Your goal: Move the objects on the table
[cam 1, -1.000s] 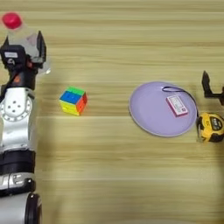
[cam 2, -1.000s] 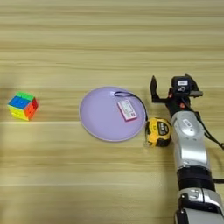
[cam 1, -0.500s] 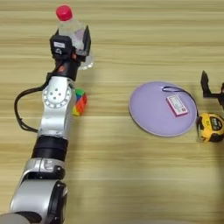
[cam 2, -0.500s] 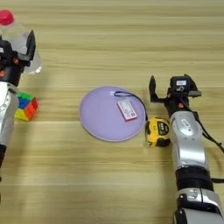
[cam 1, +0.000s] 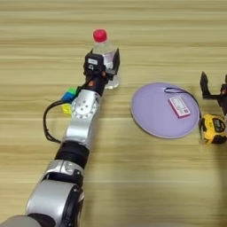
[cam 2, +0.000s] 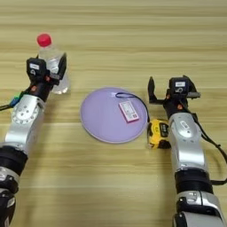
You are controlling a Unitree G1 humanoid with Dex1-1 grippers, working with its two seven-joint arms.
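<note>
My left gripper [cam 1: 104, 66] is shut on a small clear bottle [cam 1: 107, 55] with a red cap [cam 1: 99, 35]. It holds the bottle upright just left of the lilac plate [cam 1: 150, 111], and I cannot tell whether the bottle's base touches the table [cam 1: 142, 186]. The multicoloured puzzle cube [cam 1: 67, 96] peeks out from behind my left forearm. A yellow-and-black tape measure [cam 2: 158, 133] lies against the plate's right rim. My right gripper [cam 2: 172, 92] stands open just behind the tape measure, with nothing between its fingers.
A small pink-and-white box beside the tape measure's thin black cord lies on the right half of the plate. My left forearm [cam 1: 82, 119] stretches diagonally over the table's left side, with a black cable looping beside it.
My left gripper has carried the bottle rightwards from the far left towards the plate, and its forearm now covers most of the cube. The right arm has not moved.
</note>
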